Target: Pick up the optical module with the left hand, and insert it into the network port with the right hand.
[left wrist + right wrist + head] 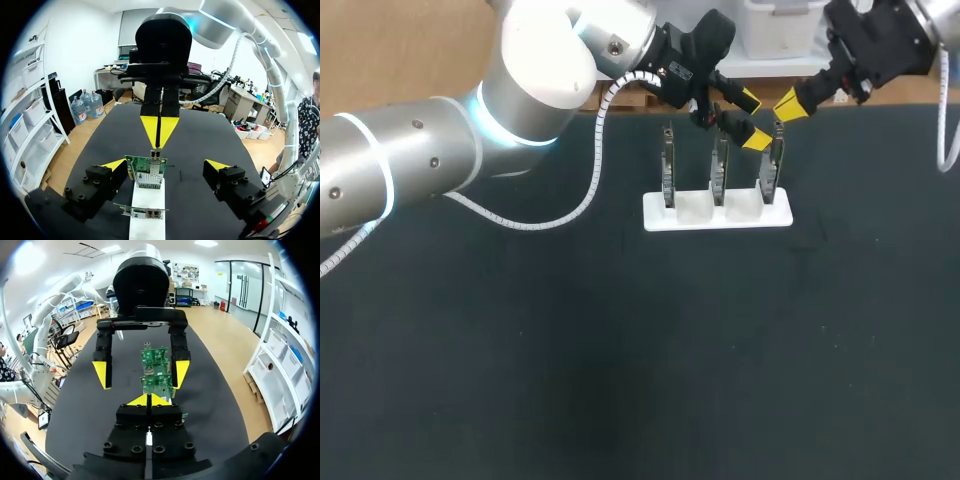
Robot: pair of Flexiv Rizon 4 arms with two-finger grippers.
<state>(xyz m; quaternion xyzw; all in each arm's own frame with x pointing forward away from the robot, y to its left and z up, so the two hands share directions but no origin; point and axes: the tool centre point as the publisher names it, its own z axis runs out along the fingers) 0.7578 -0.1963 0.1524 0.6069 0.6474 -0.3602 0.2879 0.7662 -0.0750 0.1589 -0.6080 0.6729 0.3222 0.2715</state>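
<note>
A white holder (682, 216) carries three upright green network cards. My right gripper (788, 106) hangs shut over the right-hand card (771, 172). In the left wrist view its joined yellow tips (159, 131) point down at a small metal module (155, 155) on that card's (146, 173) top edge. Whether they pinch it I cannot tell. My left gripper (753, 120) is open, one finger on each side of this card, holding nothing. From the right wrist, the left gripper's fingers (101, 374) flank the cards (156, 381) ahead of my shut right gripper (149, 400).
Another card (145, 212) stands in the holder (148, 197) closer to the left wrist. The middle card (719, 172) and left card (667, 166) stand beside the left gripper. The dark table (620, 360) spreads wide in front of the holder.
</note>
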